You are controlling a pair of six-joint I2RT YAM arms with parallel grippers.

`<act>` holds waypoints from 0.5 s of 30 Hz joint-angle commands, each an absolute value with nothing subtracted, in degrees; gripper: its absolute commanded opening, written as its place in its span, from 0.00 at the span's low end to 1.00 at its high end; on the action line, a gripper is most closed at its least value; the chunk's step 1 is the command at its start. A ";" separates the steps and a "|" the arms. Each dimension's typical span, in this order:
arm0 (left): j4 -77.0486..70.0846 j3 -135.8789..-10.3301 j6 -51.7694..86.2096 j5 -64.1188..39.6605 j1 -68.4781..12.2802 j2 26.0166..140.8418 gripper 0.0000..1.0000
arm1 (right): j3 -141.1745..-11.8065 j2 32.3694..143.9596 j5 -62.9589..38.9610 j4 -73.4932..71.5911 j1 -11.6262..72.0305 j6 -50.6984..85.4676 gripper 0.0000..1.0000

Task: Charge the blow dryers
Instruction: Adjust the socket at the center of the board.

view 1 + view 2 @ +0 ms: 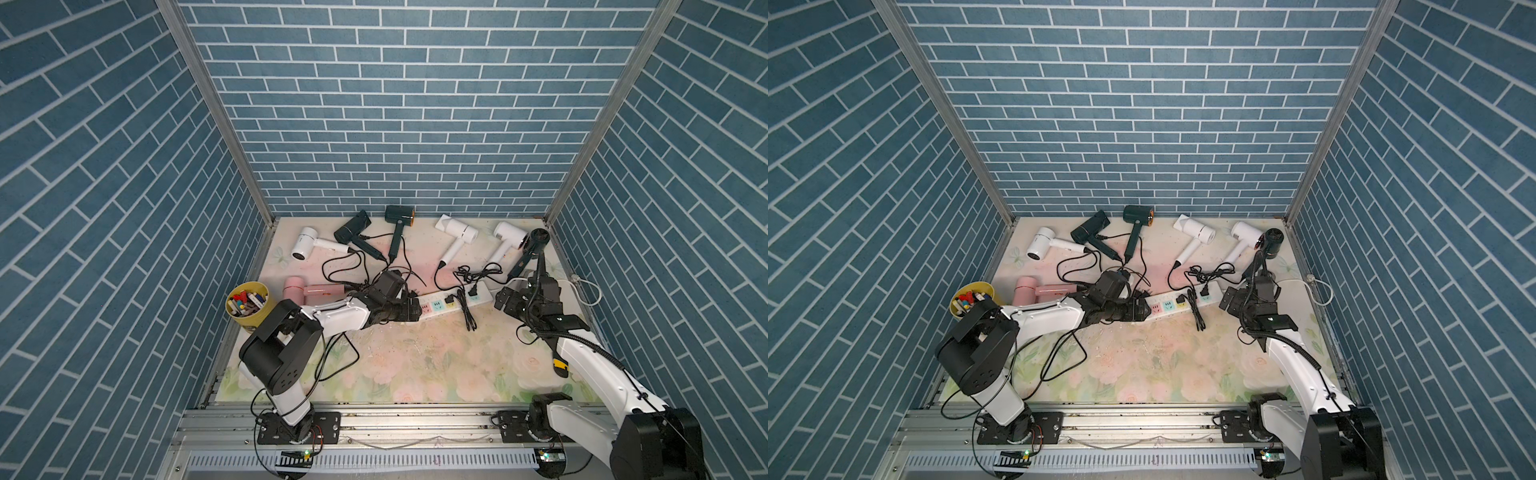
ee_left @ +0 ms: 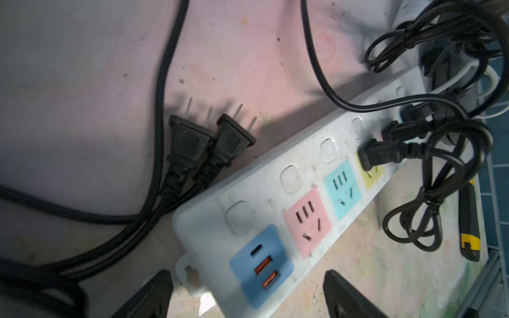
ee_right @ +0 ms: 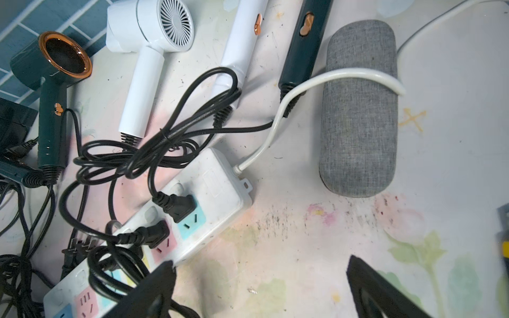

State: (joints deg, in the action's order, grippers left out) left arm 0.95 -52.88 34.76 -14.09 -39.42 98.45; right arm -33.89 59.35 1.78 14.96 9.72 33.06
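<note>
Several blow dryers lie along the back of the table: white (image 1: 305, 245), black (image 1: 353, 228), dark green (image 1: 399, 220), two more white ones (image 1: 457, 232) (image 1: 509, 237), navy (image 1: 538, 241) and pink (image 1: 297, 286). A white power strip (image 1: 449, 301) lies mid-table with black plugs (image 3: 179, 206) (image 3: 154, 234) in its sockets. Two loose plugs (image 2: 187, 140) (image 2: 234, 137) lie beside its end. My left gripper (image 2: 248, 297) is open, straddling the strip's blue USB end (image 2: 260, 264). My right gripper (image 3: 264, 289) is open and empty over bare table by the strip's cord end.
A grey fuzzy oblong roll (image 3: 358, 110) lies near the strip's white cable (image 3: 330, 77). A yellow-and-black utility knife (image 1: 559, 361) lies at the right. A yellow cup of pens (image 1: 247, 303) stands at the left edge. Black cords (image 1: 345, 266) tangle behind the strip.
</note>
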 commanded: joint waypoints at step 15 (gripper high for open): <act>0.70 -60.38 28.62 -24.24 -43.91 106.68 0.89 | -42.08 56.94 -11.72 22.22 9.71 27.94 0.99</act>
State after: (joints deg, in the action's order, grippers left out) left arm -0.78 -59.20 31.00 -20.29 -42.44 105.45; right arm -38.24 57.30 -7.31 18.81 9.74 29.95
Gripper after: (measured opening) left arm 0.894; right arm 0.985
